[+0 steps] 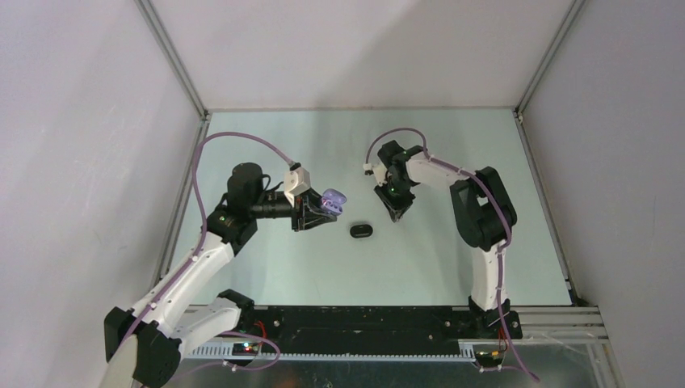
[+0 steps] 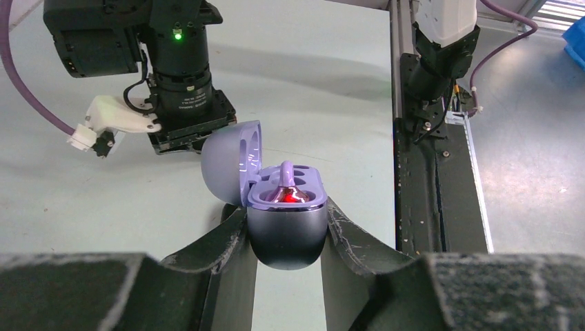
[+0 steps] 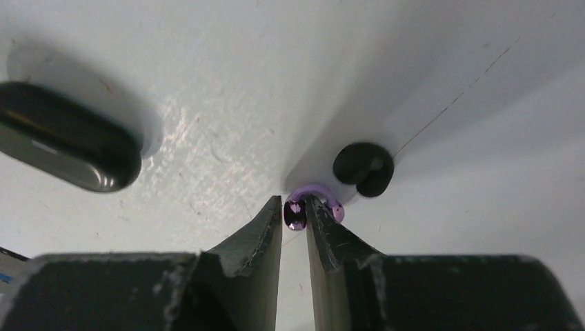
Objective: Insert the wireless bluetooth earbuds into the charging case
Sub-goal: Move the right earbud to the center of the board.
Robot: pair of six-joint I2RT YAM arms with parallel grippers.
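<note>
My left gripper (image 2: 286, 238) is shut on an open lilac charging case (image 2: 286, 221), lid (image 2: 231, 160) swung left; one lilac earbud (image 2: 288, 187) sits in it beside a red light. In the top view the case (image 1: 331, 200) is held above the table. My right gripper (image 3: 294, 212) is shut on a second lilac earbud (image 3: 296, 214), its tips low over the table. A black earbud (image 3: 363, 168) lies just beyond it. A closed black case (image 3: 65, 138) lies at the upper left, and shows in the top view (image 1: 361, 231) between the arms. The other black earbud is out of view.
The right arm's wrist (image 2: 183, 83) hangs behind the lilac case in the left wrist view. A black rail (image 2: 424, 200) with the right arm's base runs along the table's near edge. Grey walls enclose the table (image 1: 266, 259).
</note>
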